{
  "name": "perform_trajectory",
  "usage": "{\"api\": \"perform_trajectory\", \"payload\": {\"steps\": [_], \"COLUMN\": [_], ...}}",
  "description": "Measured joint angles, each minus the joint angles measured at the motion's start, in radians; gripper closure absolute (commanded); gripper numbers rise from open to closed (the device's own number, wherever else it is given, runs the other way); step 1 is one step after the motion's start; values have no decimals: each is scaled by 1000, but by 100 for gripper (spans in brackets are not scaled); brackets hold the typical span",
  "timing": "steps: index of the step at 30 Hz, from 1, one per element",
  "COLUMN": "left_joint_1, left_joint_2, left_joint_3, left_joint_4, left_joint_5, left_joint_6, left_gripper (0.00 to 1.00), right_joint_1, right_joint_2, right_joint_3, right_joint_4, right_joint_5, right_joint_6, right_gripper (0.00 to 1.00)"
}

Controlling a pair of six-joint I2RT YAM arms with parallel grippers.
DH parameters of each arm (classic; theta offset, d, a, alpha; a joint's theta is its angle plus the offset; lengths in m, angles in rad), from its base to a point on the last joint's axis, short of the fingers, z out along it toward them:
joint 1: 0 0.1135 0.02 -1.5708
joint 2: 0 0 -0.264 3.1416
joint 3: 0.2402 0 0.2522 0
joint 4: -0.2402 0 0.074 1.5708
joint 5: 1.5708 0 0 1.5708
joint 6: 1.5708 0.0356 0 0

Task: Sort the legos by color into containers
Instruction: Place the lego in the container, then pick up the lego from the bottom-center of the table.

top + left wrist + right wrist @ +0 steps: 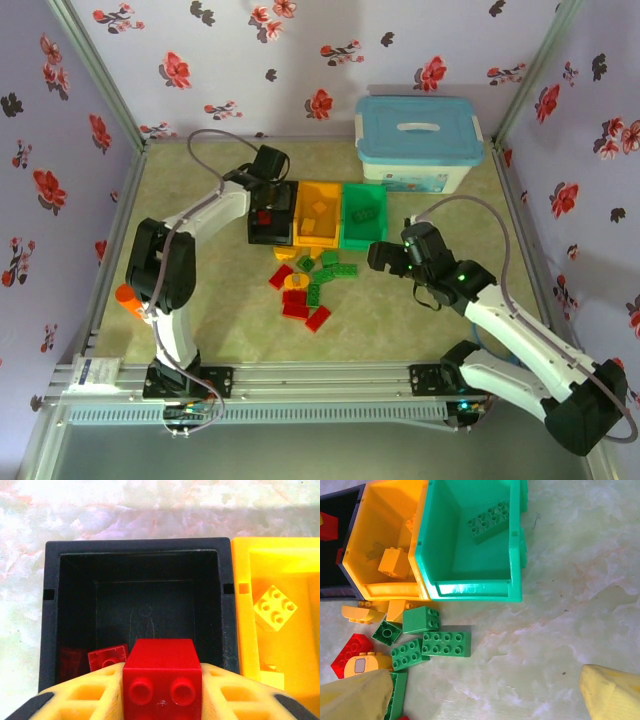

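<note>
My left gripper (265,213) is shut on a red brick (162,675), held just above the black bin (135,546). A flat red brick (107,657) lies inside that bin. Next to it stands the orange bin (241,610) holding a yellow brick (275,607), then the green bin (470,587) with a green brick (488,521) in it. Loose legos (310,285) in red, yellow and green lie in front of the bins, among them a long green brick (446,643). My right gripper (485,692) hangs open over bare table, right of the pile.
A large white tub with a light-blue lid (418,140) stands at the back right, behind the green bin. Flowered walls and metal rails (300,380) close in the table. Open table lies right of the pile and bins.
</note>
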Motion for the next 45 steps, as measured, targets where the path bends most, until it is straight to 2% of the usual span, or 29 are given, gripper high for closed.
{"api": "perform_trajectory", "payload": {"steps": [1, 2, 3, 7, 12, 21, 25, 31, 37, 45], "left_joint_1": [1, 1, 1, 1, -4, -73, -86, -133, -193, -214], "left_joint_2": [0, 0, 0, -6, -138, -750, -913, -1141, -1286, -1313], "left_joint_3": [6, 10, 15, 36, -56, -560, -769, -1010, -1107, -1112], "left_joint_4": [-4, -6, -12, -35, -22, 153, 159, 105, 52, 26], "left_joint_5": [1, 1, 3, 4, 8, 35, 37, 45, 31, 7], "left_joint_6": [4, 4, 11, 10, 5, -29, -92, -222, -331, -362], "left_gripper": [50, 32, 22, 13, 13, 14, 15, 16, 16, 17], "right_joint_1": [0, 0, 0, 1, 58, 363, 462, 531, 542, 559], "right_joint_2": [-3, -3, -3, 3, 55, 295, 419, 584, 715, 827], "right_joint_3": [0, 0, 0, 0, 0, 67, 87, 156, 217, 273], "right_joint_4": [0, 0, 0, 0, 0, 1, -2, -8, -4, -2], "right_joint_5": [0, 0, 0, -11, -14, -73, -83, -96, -109, -109], "right_joint_6": [0, 0, 0, 0, -20, -168, -214, -250, -272, -279], "right_gripper": [4, 4, 4, 4, 3, 1, 1, 1, 1, 4]}}
